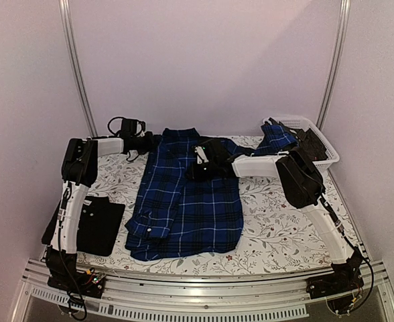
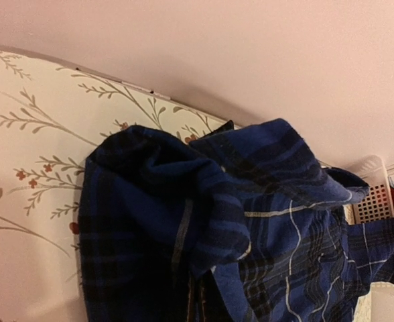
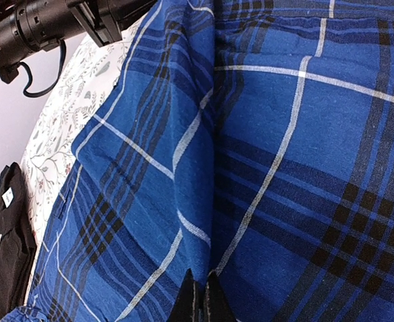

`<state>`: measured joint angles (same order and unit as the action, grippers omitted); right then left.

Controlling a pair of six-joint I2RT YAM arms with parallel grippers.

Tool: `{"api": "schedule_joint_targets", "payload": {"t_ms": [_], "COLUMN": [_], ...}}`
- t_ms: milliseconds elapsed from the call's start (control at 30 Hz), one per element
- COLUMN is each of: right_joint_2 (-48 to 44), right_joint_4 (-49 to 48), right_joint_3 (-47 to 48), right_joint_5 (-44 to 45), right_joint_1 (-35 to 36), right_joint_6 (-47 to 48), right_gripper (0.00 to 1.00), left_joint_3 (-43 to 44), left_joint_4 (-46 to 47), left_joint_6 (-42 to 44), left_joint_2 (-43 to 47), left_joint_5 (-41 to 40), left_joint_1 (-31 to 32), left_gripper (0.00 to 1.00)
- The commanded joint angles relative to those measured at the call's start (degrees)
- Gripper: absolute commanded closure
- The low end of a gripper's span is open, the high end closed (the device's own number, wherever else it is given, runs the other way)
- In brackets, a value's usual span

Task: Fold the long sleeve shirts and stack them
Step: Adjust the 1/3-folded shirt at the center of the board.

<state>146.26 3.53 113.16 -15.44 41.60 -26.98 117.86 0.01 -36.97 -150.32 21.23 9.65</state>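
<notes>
The blue plaid shirt [image 1: 183, 201] lies spread on the table's middle, collar to the back; one sleeve [image 1: 277, 137] runs toward the basket. My left gripper [image 1: 145, 142] is at its back left shoulder. In the left wrist view the plaid cloth [image 2: 183, 201] bunches over my fingers, which look shut on it. My right gripper [image 1: 191, 171] is over the shirt's chest. In the right wrist view it [image 3: 200, 298] is shut, pinching a raised fold of plaid [image 3: 197, 201]. The black shirt [image 1: 93, 225] lies folded at the front left, also in the right wrist view [image 3: 9, 248].
A white lattice basket [image 1: 321, 137] with dark cloth in it stands at the back right, also in the left wrist view [image 2: 374, 198]. The floral tablecloth [image 1: 277, 228] shows to the right of the shirt. Walls stand close behind and at both sides.
</notes>
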Motion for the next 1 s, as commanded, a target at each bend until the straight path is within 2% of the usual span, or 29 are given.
{"api": "schedule_joint_targets", "payload": {"t_ms": [0,100,233,333,467,600,700,800,967], "right_joint_2": [-3.10,-3.24,-4.90,-7.48,-12.14,-17.59,-22.03,-26.88,-35.48], "right_joint_4": [0.66,1.29,3.16,4.99,6.58,7.94,7.90,7.88,8.52], "right_joint_3": [-0.55,-0.49,-0.50,-0.89,-3.64,-8.79,-14.30,-20.89,-32.95], "right_joint_5": [0.76,0.44,1.06,1.81,3.31,4.52,4.24,3.19,4.69], "right_joint_1": [0.05,0.05,0.01,0.05,-0.03,-0.04,-0.06,0.41,2.44], "right_joint_6": [0.90,1.22,2.61,4.18,5.67,6.32,6.50,6.67,7.50], "right_gripper": [0.95,0.83,0.64,0.55,0.46,0.43,0.43,0.48,0.50], "left_joint_3": [1.78,4.18,4.92,5.20,2.52,-4.00,-11.32,-19.88,-36.42], "left_joint_4": [2.15,0.37,-0.85,-3.79,-5.88,-6.31,-5.35,-5.12,-3.55], "left_joint_6": [-0.28,0.25,2.11,3.81,4.99,5.36,4.15,1.57,-1.29], "left_joint_2": [1.66,0.22,1.58,4.16,8.69,14.75,20.23,25.85,37.02], "left_joint_5": [-1.61,-1.13,-1.71,-3.61,-4.82,-6.05,-5.06,-3.53,-3.03], "left_joint_1": [-1.61,-1.67,-1.66,-1.76,-1.60,-1.10,-0.06,1.76,7.31], "left_gripper": [0.98,0.83,0.55,0.38,0.23,0.22,0.30,0.44,0.51]}}
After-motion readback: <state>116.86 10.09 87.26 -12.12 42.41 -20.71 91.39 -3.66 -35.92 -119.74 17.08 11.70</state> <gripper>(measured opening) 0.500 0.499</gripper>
